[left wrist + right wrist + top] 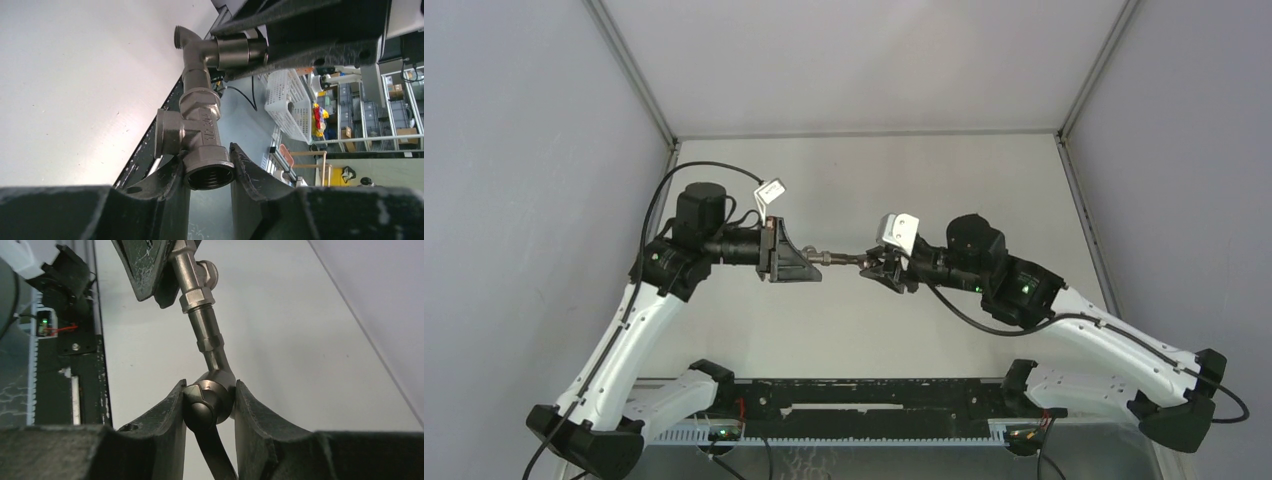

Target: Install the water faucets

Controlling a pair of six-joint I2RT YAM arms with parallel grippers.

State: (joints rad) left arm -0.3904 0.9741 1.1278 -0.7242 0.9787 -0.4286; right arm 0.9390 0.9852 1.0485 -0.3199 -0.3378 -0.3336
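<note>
The water faucets hang joined as one slim grey-brown tap (839, 260) in mid-air between my two grippers, above the table's middle. My left gripper (809, 263) is shut on the short stubby fitting (200, 135), whose threaded mouth faces the left wrist camera between the left gripper's (207, 160) fingers. The stem (204, 322) runs from that fitting to a rounded head (212, 395), which my right gripper (210, 390) is shut on. The thin lever handle (216, 455) hangs down between its fingers. My right gripper (871, 266) faces the left one almost head-on.
A black rail (874, 400) runs along the table's near edge between the arm bases. Grey walls close in the left, right and back. A white basket (290, 100) and shelving show beyond the table in the left wrist view.
</note>
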